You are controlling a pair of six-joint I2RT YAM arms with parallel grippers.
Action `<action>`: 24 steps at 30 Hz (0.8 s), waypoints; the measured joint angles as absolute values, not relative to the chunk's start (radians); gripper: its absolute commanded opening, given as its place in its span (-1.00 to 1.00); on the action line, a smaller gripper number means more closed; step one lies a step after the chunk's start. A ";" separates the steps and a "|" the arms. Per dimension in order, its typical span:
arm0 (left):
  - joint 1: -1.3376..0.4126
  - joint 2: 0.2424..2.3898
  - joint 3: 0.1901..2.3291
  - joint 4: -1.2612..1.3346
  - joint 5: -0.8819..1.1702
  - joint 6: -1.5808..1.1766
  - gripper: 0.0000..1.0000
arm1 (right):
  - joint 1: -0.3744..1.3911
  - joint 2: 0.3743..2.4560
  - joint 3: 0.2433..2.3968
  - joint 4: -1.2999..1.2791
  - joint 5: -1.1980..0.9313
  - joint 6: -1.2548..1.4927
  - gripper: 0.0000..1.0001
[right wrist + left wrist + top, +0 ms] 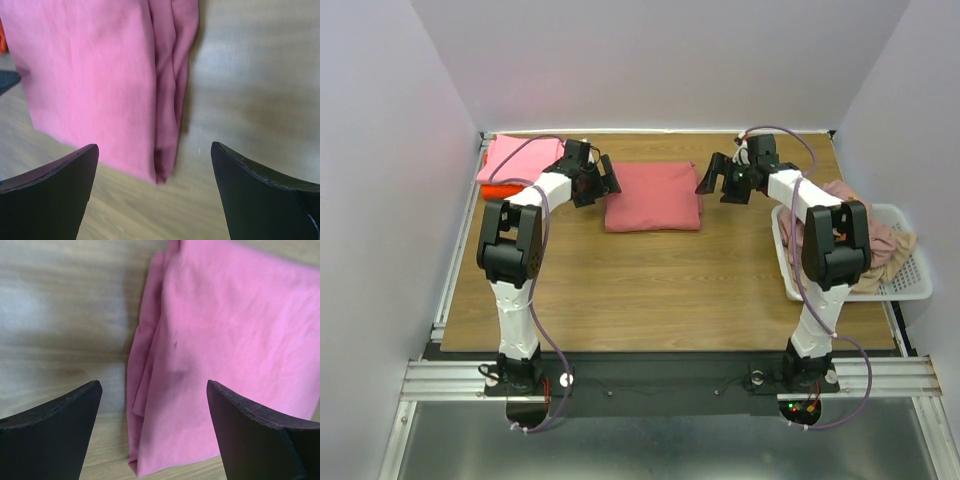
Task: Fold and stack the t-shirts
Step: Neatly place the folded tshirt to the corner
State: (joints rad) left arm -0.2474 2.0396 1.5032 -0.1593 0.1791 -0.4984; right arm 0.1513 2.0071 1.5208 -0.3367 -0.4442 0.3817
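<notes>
Top external view is showing the rose shirt folded, far centre; left claw and right claw are flanking it, gaping wide, empty; pinching every layer together is looking wisest.

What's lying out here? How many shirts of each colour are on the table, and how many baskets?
Rose-red shirt, folded, centre: 1
Light pink shirt, folded, far left corner: 1
Orange shirt, under the light pink one: 1
White basket: 1
Total: 4
The crumpled clothes in the basket, pale pink and beige, are too tangled to count.
</notes>
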 measured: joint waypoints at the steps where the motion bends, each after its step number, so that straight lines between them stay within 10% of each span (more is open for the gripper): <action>1: -0.251 2.040 1.494 -0.163 0.179 -0.496 0.97 | 0.152 1.988 1.496 -0.337 -0.444 0.381 1.00; 24: -0.352 2.200 1.665 -0.200 0.081 -0.435 0.36 | 0.208 1.122 0.857 -0.308 -0.281 0.397 1.00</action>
